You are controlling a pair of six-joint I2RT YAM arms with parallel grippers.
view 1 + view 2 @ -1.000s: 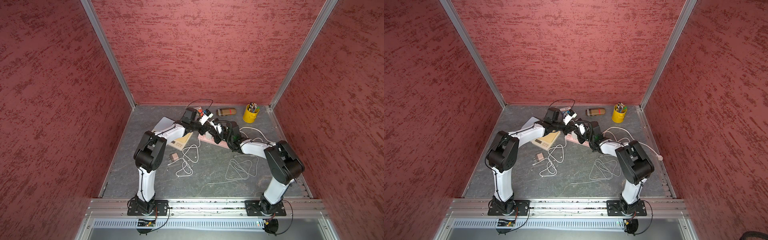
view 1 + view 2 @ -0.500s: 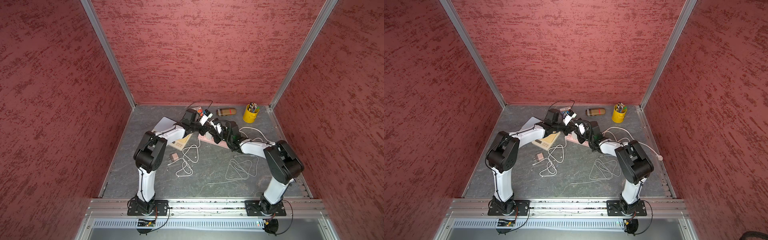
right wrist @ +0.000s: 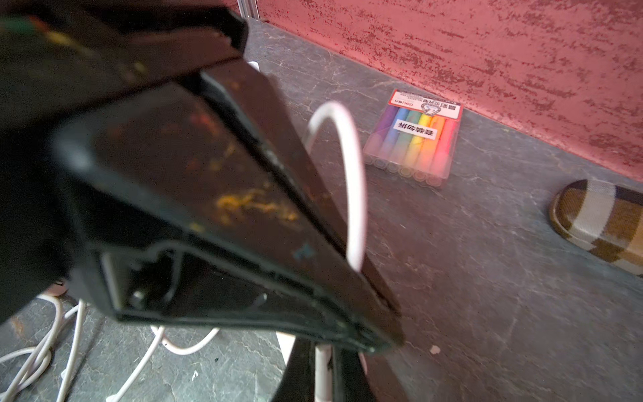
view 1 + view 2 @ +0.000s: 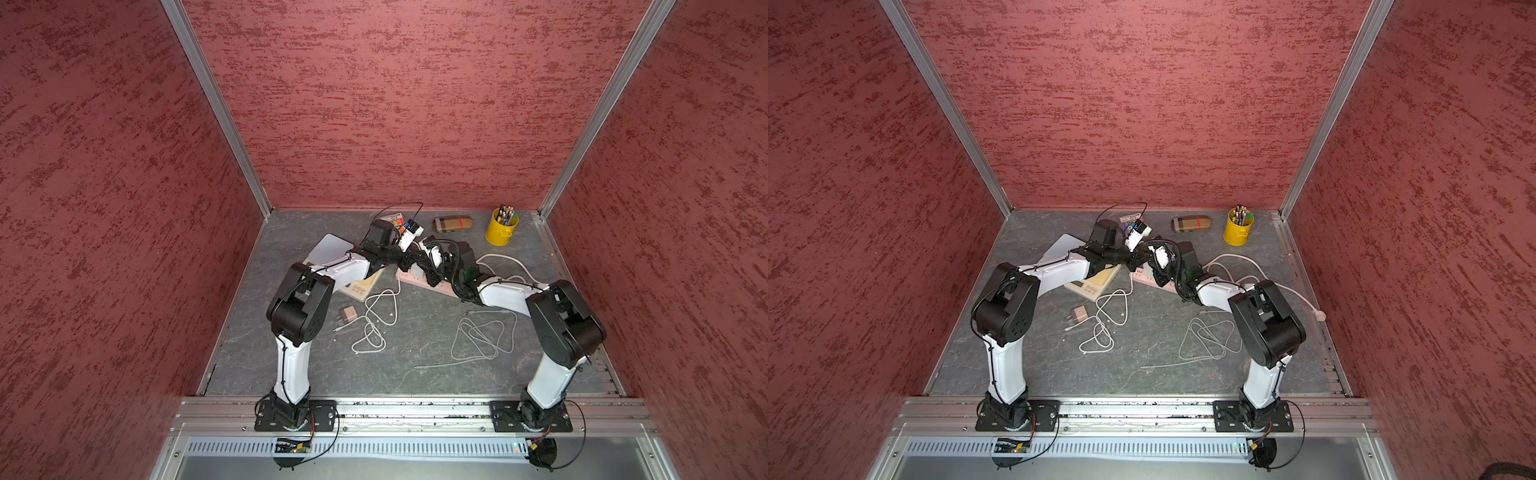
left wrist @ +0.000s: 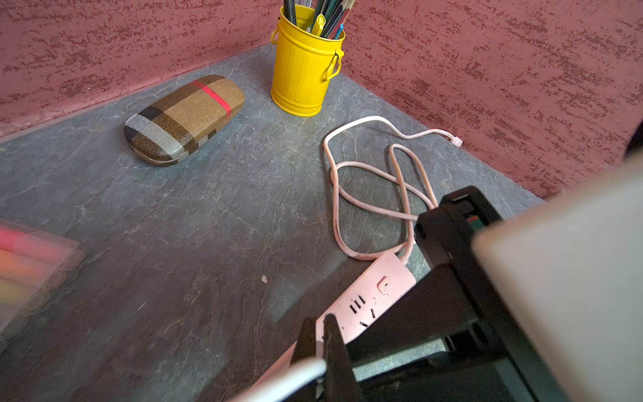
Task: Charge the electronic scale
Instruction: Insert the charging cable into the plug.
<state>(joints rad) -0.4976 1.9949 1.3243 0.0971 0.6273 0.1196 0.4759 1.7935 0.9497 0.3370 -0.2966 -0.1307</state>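
The left gripper (image 5: 319,325) and the right gripper (image 3: 323,362) are both pinching the white cable (image 3: 355,195) tight over the power strip (image 5: 365,306), with the scale (image 4: 362,287) lying just beside it under the left arm, so any opposed pull is risking yanking the cable from one grip.

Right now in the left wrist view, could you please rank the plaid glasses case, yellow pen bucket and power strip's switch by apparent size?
Largest: plaid glasses case and yellow pen bucket, about alike.
Smallest: power strip's switch.
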